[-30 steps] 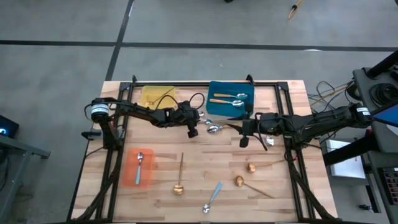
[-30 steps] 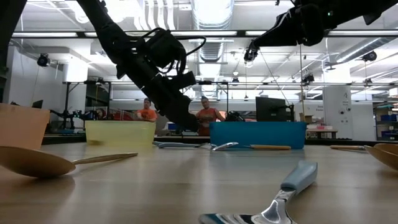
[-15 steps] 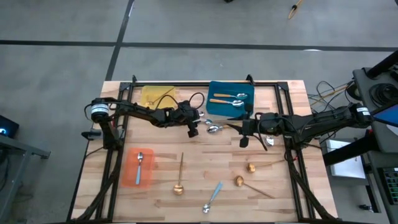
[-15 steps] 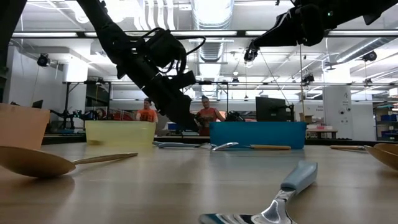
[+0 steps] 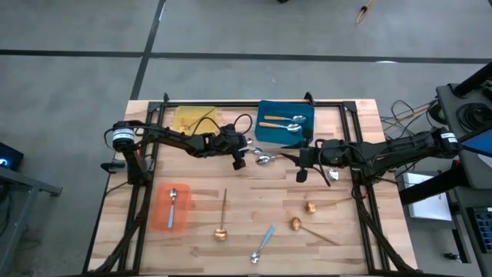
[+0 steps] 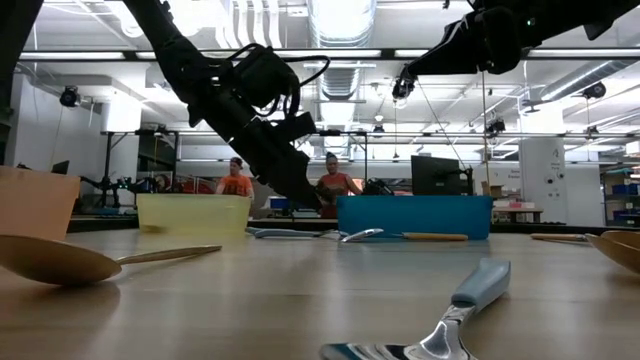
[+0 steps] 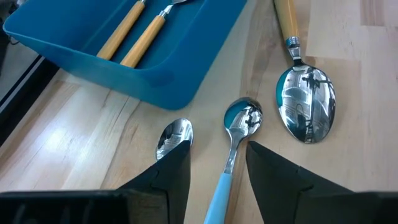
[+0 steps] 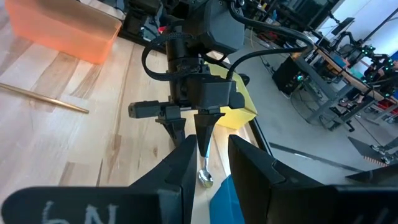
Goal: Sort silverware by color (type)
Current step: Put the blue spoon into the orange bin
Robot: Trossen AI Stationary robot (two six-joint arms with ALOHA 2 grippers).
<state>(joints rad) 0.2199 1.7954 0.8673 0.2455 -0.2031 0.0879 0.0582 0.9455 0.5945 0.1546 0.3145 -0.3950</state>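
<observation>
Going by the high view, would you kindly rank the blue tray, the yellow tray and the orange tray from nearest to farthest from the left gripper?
From the left gripper, near the table's middle:
1. Blue tray, just beyond it toward the far edge, on the right arm's side.
2. Yellow tray, at the far edge on the left arm's side.
3. Orange tray, toward the near left corner.

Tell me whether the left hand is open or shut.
Open: the left hand straddles the blue-handled spoon, with gaps showing on both sides.
</observation>
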